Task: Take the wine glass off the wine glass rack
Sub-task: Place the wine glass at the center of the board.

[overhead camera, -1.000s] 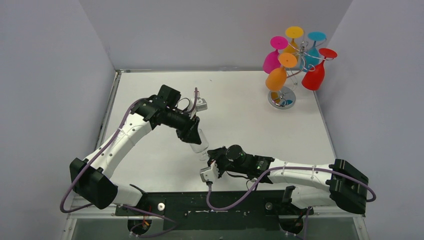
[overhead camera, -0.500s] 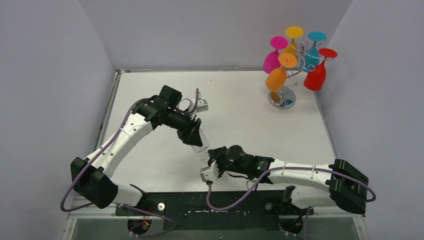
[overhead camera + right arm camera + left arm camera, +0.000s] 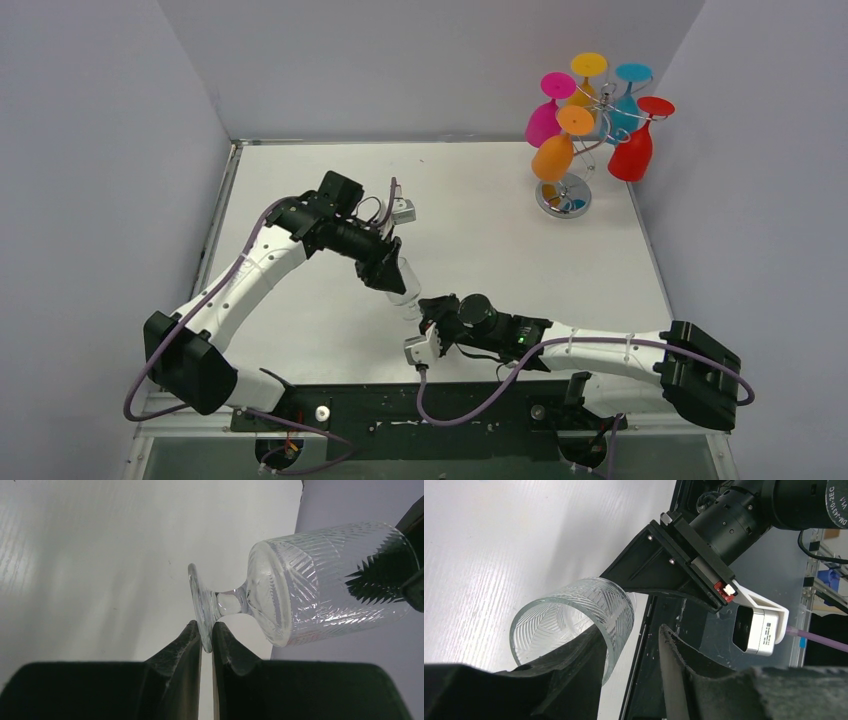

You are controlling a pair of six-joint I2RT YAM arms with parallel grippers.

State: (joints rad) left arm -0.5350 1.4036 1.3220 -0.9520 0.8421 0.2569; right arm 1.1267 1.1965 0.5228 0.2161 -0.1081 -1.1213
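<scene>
The wine glass (image 3: 404,289), a clear cut-glass one, hung above the middle of the worktop (image 3: 480,210), well apart from the wine glass rack (image 3: 565,200) in the far right corner, so we judged the lifting-off itself as done. It lay tipped on its side rather than upright. Its long axis ran from the foot, at the near end, up to the open mouth at the far-left end.

The right tool (image 3: 206,630) was clenched on the thin rim of the foot, one finger (image 3: 182,652) on either face of the disc. The stem and bowl stuck out sideways from it.

At the other end, the left tool (image 3: 630,629) stood released. Its two fingers were apart, and the bowl's wall seemed to sit in the gap. The wall lay against one finger and clear of the other, though we could not tell for sure whether that finger was inside the mouth.

So the glass lay between the two tools, mouth towards the left and foot towards the right, with only the right arm truly carrying it. We judged that the left tool would need to close on the bowl's wall, so that the right tool could let go of the foot. That mattered because a pinch on the foot's edge alone looked a weak hold.

Five coloured glasses (image 3: 552,155) hung upside down on the rack.
</scene>
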